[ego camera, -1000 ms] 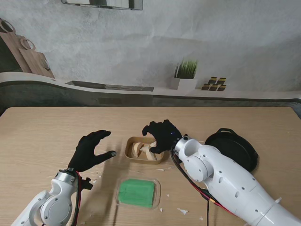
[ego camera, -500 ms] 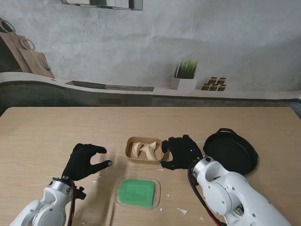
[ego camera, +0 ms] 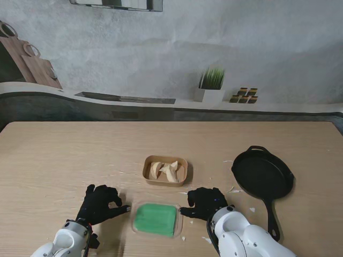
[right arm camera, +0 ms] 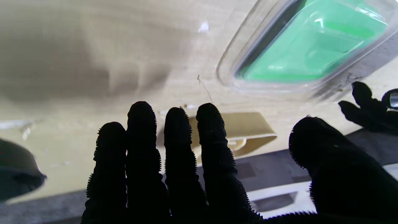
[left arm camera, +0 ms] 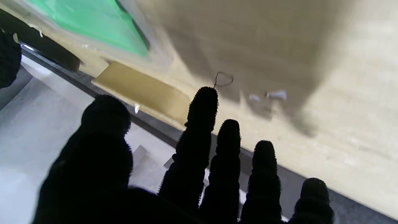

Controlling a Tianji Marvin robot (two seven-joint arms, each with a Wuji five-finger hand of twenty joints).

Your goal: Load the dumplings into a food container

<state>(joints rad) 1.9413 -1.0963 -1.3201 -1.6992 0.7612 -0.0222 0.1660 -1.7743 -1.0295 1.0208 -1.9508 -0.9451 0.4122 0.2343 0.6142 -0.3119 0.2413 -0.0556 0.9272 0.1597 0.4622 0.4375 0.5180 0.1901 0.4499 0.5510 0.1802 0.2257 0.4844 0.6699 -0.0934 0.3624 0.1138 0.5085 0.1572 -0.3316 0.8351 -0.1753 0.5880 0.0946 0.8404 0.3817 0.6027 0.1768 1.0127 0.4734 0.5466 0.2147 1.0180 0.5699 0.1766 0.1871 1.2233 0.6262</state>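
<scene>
A tan food container [ego camera: 165,171] sits mid-table with several pale dumplings [ego camera: 166,171] inside. Its side also shows in the wrist views [left arm camera: 143,91] [right arm camera: 241,130]. Nearer to me lies a clear lid with a green insert [ego camera: 156,219] [left arm camera: 93,21] [right arm camera: 314,40]. My left hand [ego camera: 99,204] [left arm camera: 199,161] rests low to the left of the lid, fingers apart and holding nothing. My right hand [ego camera: 204,203] [right arm camera: 192,165] is just right of the lid, fingers spread, also holding nothing. Both hands wear black gloves.
A black cast-iron pan [ego camera: 262,174] lies at the right, its handle pointing toward me. Small white crumbs [ego camera: 209,240] are scattered on the wooden table [ego camera: 64,155]. A potted plant [ego camera: 211,85] stands on the counter behind.
Both hands have pulled back toward me. The right hand left the container's side and now sits by the lid. The left hand dropped lower and nearer too.
</scene>
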